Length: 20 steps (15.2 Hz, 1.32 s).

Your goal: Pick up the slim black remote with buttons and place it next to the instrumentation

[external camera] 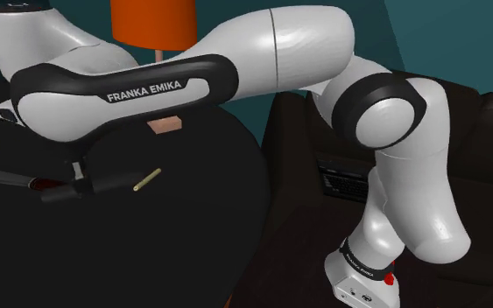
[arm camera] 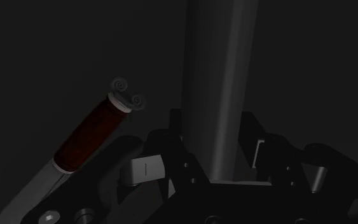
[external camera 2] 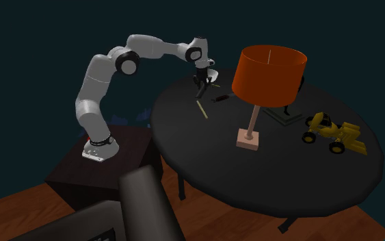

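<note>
Though the hand [external camera 2: 199,92] is low on the surface [external camera 2: 266,171], upper middle, around the remote [arm camera: 219,76], I cannot tell whether it pinches.

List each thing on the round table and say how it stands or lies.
Lamp: upright.
Toy digger: on its wheels.
Stick: lying flat.
Remote: lying flat near the hand.
Red-handled tool: lying flat.
</note>
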Motion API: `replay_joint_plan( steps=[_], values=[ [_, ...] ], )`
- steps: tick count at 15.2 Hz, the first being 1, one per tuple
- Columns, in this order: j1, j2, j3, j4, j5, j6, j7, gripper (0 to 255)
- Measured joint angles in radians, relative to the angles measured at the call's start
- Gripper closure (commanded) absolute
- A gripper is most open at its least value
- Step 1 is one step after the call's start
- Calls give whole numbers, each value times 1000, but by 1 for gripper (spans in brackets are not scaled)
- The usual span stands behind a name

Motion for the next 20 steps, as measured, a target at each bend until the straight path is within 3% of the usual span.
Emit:
replay_joint_plan(
  steps=[5, 20],
  values=[
    [73, 142, 11, 223, -14, -86, 74, 255],
    [77, 186, 9, 107, -20, 72, 95, 255]
  ],
)
